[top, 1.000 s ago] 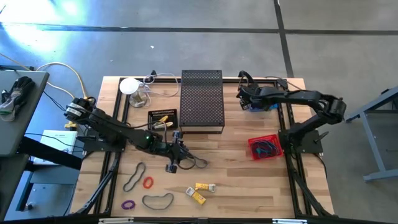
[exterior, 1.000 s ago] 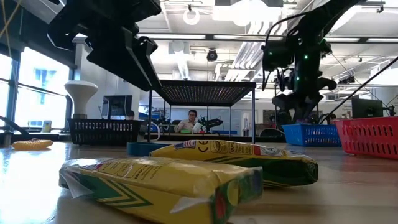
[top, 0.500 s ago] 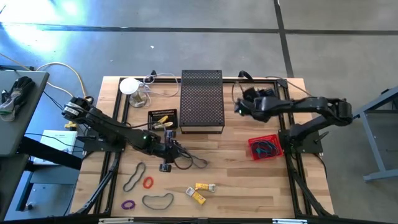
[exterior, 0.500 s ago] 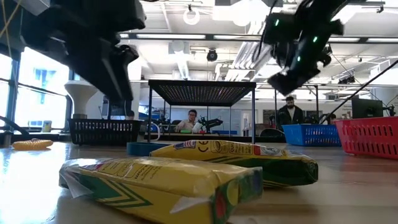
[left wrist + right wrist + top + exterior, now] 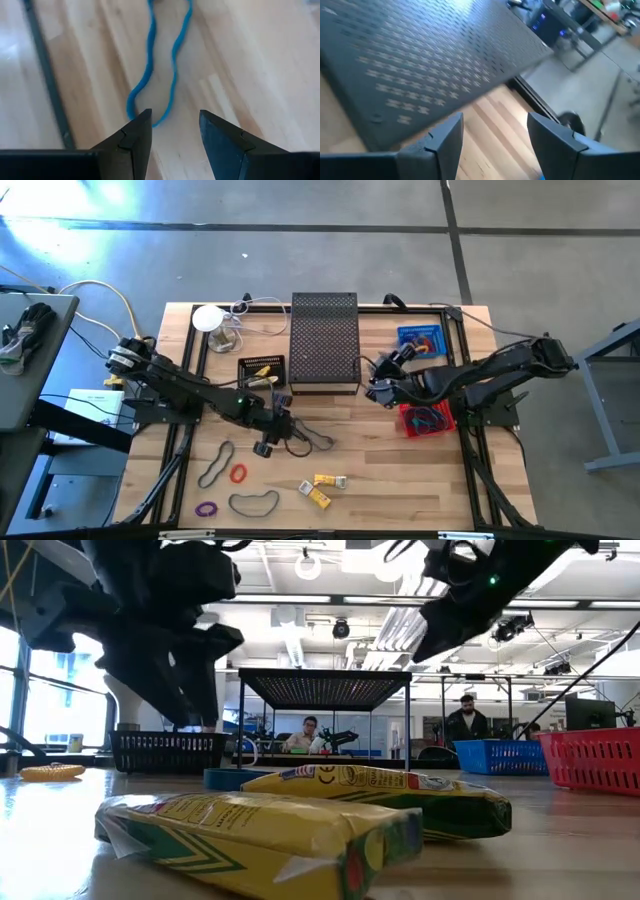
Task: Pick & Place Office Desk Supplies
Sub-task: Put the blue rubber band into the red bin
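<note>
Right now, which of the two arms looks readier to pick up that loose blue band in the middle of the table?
The left. Its pincer is open right at the end of the blue band, the loop between its tips. The right pincer hangs beside the black mesh stand, away from the band.

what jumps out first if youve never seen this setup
Probably the black mesh stand at the table's back middle, with both arms reaching toward the centre. The left gripper hangs, fingers open, over a blue rubber band on the wood. In the low view, two yellow crayon packs fill the foreground.
</note>
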Tool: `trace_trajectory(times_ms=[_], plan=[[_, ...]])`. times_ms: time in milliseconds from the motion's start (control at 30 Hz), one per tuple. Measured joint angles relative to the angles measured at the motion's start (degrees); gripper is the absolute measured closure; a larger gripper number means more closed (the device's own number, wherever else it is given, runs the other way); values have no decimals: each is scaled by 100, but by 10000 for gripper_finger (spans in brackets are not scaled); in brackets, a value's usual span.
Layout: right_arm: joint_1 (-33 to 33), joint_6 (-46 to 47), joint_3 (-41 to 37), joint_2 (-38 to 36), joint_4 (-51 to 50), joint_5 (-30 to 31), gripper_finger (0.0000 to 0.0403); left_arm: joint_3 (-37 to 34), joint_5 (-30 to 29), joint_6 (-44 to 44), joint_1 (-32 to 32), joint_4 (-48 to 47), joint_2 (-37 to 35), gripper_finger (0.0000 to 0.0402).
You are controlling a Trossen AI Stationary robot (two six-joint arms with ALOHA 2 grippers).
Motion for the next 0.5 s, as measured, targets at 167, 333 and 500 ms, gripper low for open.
trace_trajectory(times_ms=[167,333,500], plan=[[29,-362,0,0,555,-644,195,-9,528,215,166,211,384,247],[29,-362,0,2,709,-1301,195,-4,775,501,298,429,601,247],[29,-313,0,2,783,-2066,195,-7,651,661,439,456,601,247]])
